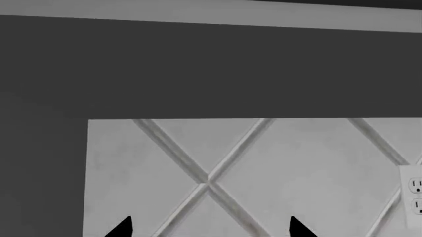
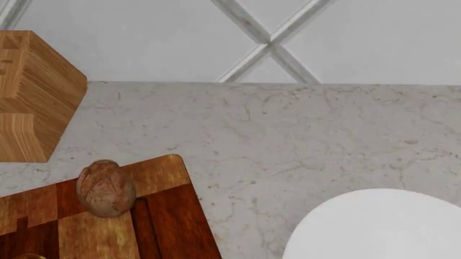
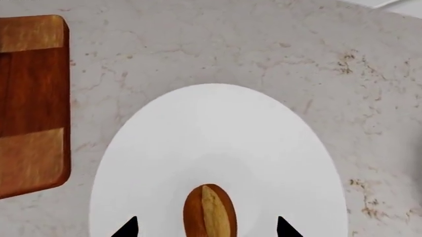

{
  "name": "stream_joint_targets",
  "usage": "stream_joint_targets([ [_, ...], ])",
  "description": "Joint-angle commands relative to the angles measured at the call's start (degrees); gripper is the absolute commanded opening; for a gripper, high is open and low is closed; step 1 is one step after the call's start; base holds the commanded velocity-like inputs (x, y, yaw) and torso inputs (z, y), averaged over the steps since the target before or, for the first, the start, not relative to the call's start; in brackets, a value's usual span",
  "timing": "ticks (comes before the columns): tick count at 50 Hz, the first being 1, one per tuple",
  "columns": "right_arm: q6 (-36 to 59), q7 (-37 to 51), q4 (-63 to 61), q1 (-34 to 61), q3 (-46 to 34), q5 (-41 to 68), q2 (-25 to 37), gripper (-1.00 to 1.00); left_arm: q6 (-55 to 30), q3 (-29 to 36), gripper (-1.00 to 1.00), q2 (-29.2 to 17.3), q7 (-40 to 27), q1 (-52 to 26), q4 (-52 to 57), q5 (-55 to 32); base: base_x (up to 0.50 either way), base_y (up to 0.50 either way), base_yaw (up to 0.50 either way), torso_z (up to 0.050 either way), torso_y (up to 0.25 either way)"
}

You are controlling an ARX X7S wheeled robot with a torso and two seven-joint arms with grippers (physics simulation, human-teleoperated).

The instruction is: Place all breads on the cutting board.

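A dull brown egg-shaped roll (image 2: pixel 106 188) rests on the far end of the cutting board (image 2: pixel 169 216), a striped reddish and tan board at the lower left of the head view. A sliver of golden bread (image 2: pixel 29 256) shows at that view's bottom edge, also on the board. An orange-brown crusted bread (image 3: pixel 209 212) lies on a white plate (image 3: pixel 218 133). My right gripper (image 3: pixel 205 228) is open, its dark fingertips (image 3: pixel 128 228) showing on either side of this bread. My left gripper (image 1: pixel 211 228) is open and empty, facing the wall. Neither gripper shows in the head view.
A thick pale-wood block (image 2: pixel 32 97) stands at the back left of the marble counter (image 2: pixel 303 135). The plate (image 2: pixel 381 226) sits at the front right, a short gap from the board's edge (image 3: pixel 33 98). A tiled wall with an outlet (image 1: pixel 414 195) runs behind.
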Motion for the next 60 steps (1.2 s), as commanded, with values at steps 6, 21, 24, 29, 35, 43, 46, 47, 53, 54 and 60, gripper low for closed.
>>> stream_joint_targets([
  [6, 0.1, -10.1, 0.8, -6.7, 1.8, -10.5, -0.2, 1.00, -1.2, -1.2, 1.00, 0.7, 0.9, -0.6, 0.3, 0.5, 0.00, 0.00, 0.00, 0.000, 0.000],
  [21, -0.7, -15.3, 0.2, -11.5, 0.8, -16.7, 1.9, 1.00, -1.2, -1.2, 1.00, 0.7, 0.4, -1.1, 0.6, 0.0, 0.00, 0.00, 0.00, 0.000, 0.000],
  [24, -1.1, -16.5, 0.1, -12.5, 0.6, -17.8, 2.2, 1.00, -1.2, -1.3, 1.00, 0.5, 0.3, -1.2, 0.7, -0.2, 0.00, 0.00, 0.00, 0.000, 0.000],
  [29, -1.3, -17.9, 0.0, -13.7, 0.3, -19.2, 3.3, 1.00, -1.1, -1.4, 1.00, 0.3, 0.2, -0.9, 0.9, -0.2, 0.00, 0.00, 0.00, 0.000, 0.000],
  [35, -1.5, -19.2, 0.0, -14.8, 0.1, -20.7, 3.7, 1.00, -0.8, -1.6, 1.00, 0.2, 0.1, -0.4, 1.1, -0.4, 0.00, 0.00, 0.00, 0.000, 0.000],
  [43, -1.4, -21.1, 0.7, -16.2, -0.3, -22.9, 5.4, 1.00, -0.6, -1.8, 1.00, -0.2, 0.5, -0.1, 1.1, -0.1, 0.00, 0.00, 0.00, 0.000, 0.000],
  [46, -2.0, -22.3, 0.4, -17.2, -0.6, -24.2, 5.8, 1.00, -0.7, -1.8, 1.00, -0.3, 0.5, -0.1, 1.2, -0.2, 0.00, 0.00, 0.00, 0.000, 0.000],
  [47, -2.2, -22.6, 0.4, -17.4, -0.7, -24.4, 5.9, 1.00, -0.6, -1.8, 1.00, -0.3, 0.5, -0.1, 1.2, -0.2, 0.00, 0.00, 0.00, 0.000, 0.000],
  [53, -3.8, -24.8, -0.1, -19.3, -1.5, -26.3, 5.5, 1.00, -0.6, -2.1, 1.00, -0.7, 0.4, -0.1, 1.3, -0.4, 0.00, 0.00, 0.00, 0.000, 0.000],
  [54, -4.0, -24.9, -0.1, -19.5, -1.6, -26.5, 5.5, 1.00, -0.6, -2.1, 1.00, -0.7, 0.4, -0.1, 1.3, -0.4, 0.00, 0.00, 0.00, 0.000, 0.000],
  [60, -4.6, -26.2, -0.5, -20.7, -2.0, -27.6, 6.2, 1.00, -0.7, -1.8, 1.00, -0.5, 0.0, -0.5, 1.3, -0.5, 0.00, 0.00, 0.00, 0.000, 0.000],
])
